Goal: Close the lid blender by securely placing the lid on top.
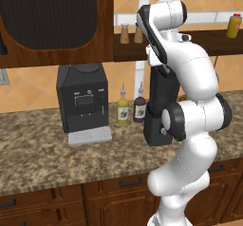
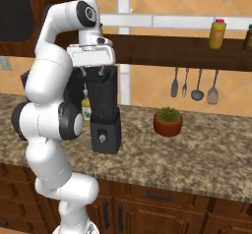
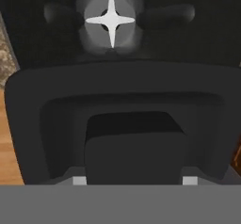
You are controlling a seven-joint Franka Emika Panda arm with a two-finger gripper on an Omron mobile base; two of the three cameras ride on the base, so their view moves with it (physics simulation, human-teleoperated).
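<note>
Two machines stand on the worktop [image 1: 33, 149]: at left the coffee machine [image 1: 81, 98], to its right two bottles [image 1: 123, 107], then the blender [image 2: 105, 114]. The tool [image 2: 93, 72] hangs just over the open jar, fingers closed on the lid [image 3: 127, 124], so the lid is carried but not yet seated. I judge the task well along; lowering, pressing down and letting go remain. The hand view looks past the dark lid down into the jar to the silver blade [image 3: 111, 18], which the base views cannot show. The right base view alone gives the potted plant [image 2: 168, 121] and hanging utensils [image 2: 197, 84] further right.
</note>
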